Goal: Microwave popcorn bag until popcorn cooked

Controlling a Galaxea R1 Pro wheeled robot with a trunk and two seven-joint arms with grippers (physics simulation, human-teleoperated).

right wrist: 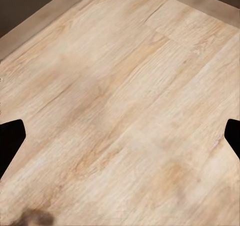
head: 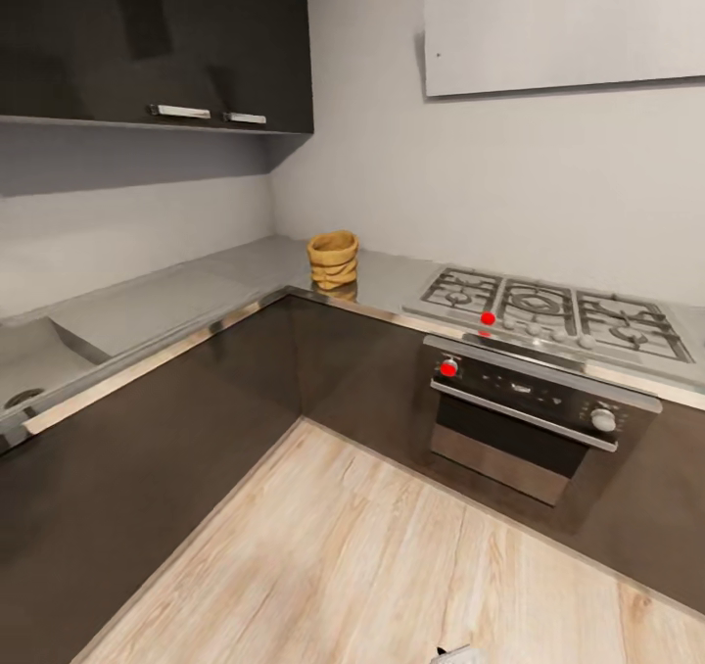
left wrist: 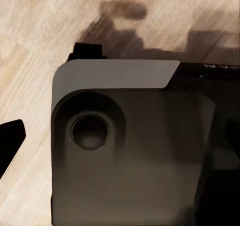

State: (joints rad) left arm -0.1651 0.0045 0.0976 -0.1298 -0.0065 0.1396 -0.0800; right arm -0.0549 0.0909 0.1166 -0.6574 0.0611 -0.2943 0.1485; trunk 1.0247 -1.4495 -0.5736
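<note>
The popcorn bag [head: 333, 259], a small tan sack with a rolled rim, stands upright on the grey countertop [head: 186, 297] in the corner, just left of the gas hob. No popcorn can be seen in it from here, and the microwave is out of view. In the right wrist view my right gripper [right wrist: 120, 136] is open, with its dark fingertips [right wrist: 11, 138] at the picture's edges over bare wood floor. In the left wrist view my left gripper [left wrist: 120, 138] is open above the grey robot base [left wrist: 130, 151], holding nothing.
A steel gas hob [head: 548, 311] lies right of the bag, above a built-in oven [head: 534, 414] with red lights. Glossy black wall cabinets [head: 157, 37] hang over the left counter. A sink [head: 29, 375] sits far left. Wood floor [head: 392, 556] spreads before the cabinets.
</note>
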